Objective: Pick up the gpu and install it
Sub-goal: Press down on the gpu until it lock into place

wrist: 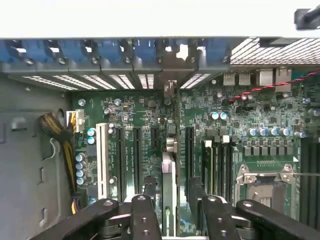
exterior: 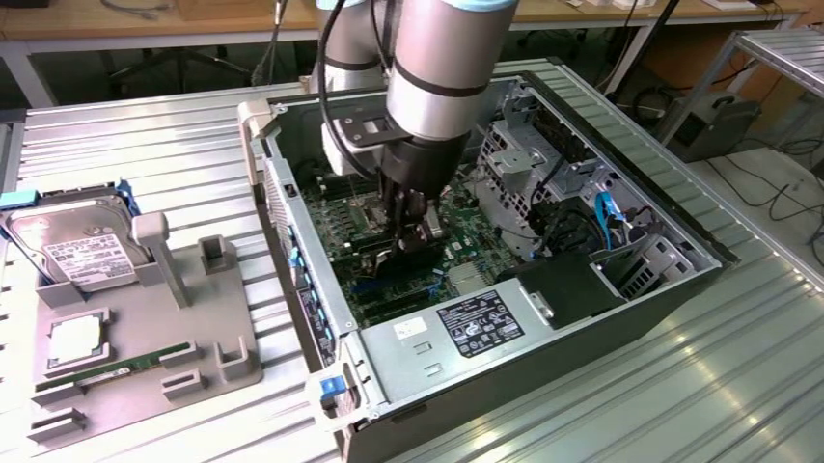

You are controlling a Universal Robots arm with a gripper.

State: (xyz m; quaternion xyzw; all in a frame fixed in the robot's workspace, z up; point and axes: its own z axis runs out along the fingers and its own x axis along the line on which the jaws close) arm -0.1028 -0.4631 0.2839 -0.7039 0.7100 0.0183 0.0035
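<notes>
My gripper (exterior: pixel 412 224) reaches down into the open computer case (exterior: pixel 644 193), just above the green motherboard (exterior: pixel 338 227). It is closing on the gpu (exterior: pixel 409 247), which stands on edge between the fingers. In the wrist view the gpu (wrist: pixel 170 175) appears edge-on as a thin strip with its silver bracket pointing toward the rear slot openings, between the two black fingers (wrist: pixel 145 215). It stands over the motherboard (wrist: pixel 135 110), in line with the black expansion slots (wrist: pixel 121 160). I cannot tell whether its edge touches a slot.
A power supply (exterior: pixel 477 323) and a drive cage (exterior: pixel 515 164) crowd the case around the gripper. Blue slot clips (wrist: pixel 100 50) line the rear wall, and the CPU socket (wrist: pixel 262 185) lies beside the slots. Outside, a grey tray (exterior: pixel 212 318) holds a hard drive (exterior: pixel 77 253) and a RAM stick (exterior: pixel 110 371).
</notes>
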